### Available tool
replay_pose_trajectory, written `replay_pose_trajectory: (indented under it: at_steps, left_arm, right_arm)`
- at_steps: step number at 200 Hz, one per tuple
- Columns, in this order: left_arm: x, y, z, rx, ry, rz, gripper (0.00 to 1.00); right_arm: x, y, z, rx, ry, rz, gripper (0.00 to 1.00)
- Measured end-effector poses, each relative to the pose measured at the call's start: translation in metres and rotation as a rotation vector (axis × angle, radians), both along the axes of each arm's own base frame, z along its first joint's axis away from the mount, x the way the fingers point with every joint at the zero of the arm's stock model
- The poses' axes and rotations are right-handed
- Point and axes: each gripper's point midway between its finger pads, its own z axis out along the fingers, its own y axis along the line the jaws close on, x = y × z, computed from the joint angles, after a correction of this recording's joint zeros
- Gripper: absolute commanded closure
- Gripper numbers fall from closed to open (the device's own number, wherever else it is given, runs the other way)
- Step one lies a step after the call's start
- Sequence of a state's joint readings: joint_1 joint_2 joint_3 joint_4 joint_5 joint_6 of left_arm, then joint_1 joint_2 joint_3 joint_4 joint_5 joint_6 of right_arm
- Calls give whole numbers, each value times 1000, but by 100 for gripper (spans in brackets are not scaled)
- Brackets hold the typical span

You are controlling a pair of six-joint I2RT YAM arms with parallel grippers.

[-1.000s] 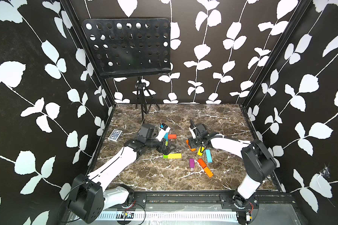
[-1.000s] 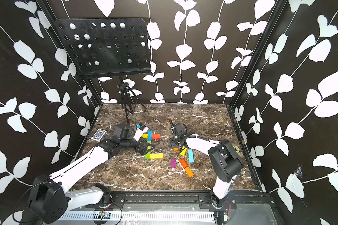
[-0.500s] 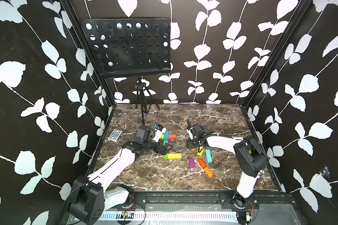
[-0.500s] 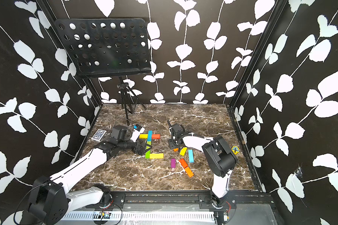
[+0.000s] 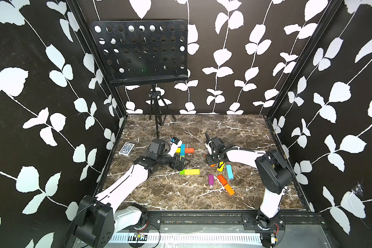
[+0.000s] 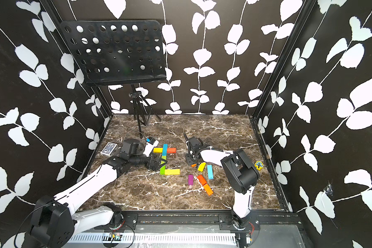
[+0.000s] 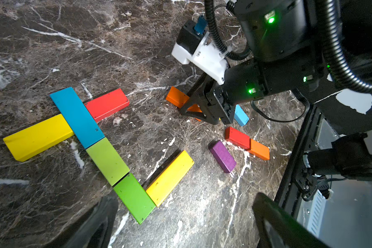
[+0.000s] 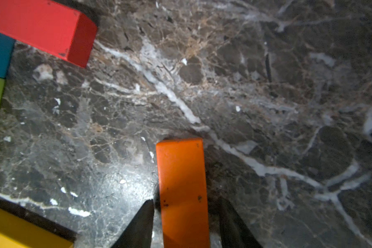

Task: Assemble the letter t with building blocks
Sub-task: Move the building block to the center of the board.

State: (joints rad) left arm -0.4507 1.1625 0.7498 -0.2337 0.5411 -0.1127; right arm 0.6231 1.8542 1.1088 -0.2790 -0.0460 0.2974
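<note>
On the marble lies a figure of building blocks: a cyan bar (image 7: 76, 117) with a yellow bar (image 7: 38, 137) and a red bar (image 7: 106, 104) at its sides, then a lime bar (image 7: 107, 161), a green bar (image 7: 133, 197) and a yellow foot (image 7: 170, 177). My left gripper (image 7: 185, 223) (image 5: 180, 164) hangs open beside the green bar's end, holding nothing. My right gripper (image 8: 185, 206) (image 5: 211, 160) straddles an orange block (image 8: 182, 182) (image 7: 176, 97) lying on the table. Narrow gaps show on both sides of that block.
Loose blocks lie near the right arm: yellow (image 5: 220, 167), cyan (image 5: 229, 171), purple (image 5: 211, 179), red-orange (image 5: 222, 180), orange (image 5: 229, 189). A patterned card box (image 5: 126, 149) sits at the left wall, a music stand's tripod (image 5: 157, 111) at the back, a yellow token (image 6: 258, 165) at the right.
The right gripper has shifted slightly left and come down over the orange block, its jaws narrowing round it. The left arm drew back a little to the left, still open.
</note>
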Motion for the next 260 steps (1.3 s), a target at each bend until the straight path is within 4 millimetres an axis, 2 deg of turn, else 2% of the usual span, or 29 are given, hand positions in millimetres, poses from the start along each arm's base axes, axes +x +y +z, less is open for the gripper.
replay_pose_trajectory:
  at_steps: [92,134,208,260]
  left_arm:
    - [1,1,-3,-1,1,5,1]
    - [4,1,-5,-3,8,14,1]
    - [10,-4,-9,-30,29,20,1]
    - [12,-7,-19,-24,57,15,1]
  right_arm:
    - [6,0,-2,-45,-11,-2,66]
    - [12,2,-2,-66,-22,-37,79]
    - [31,1,-1,-43,14,-223,77]
    - [46,-20,6,-46,27,-334,77]
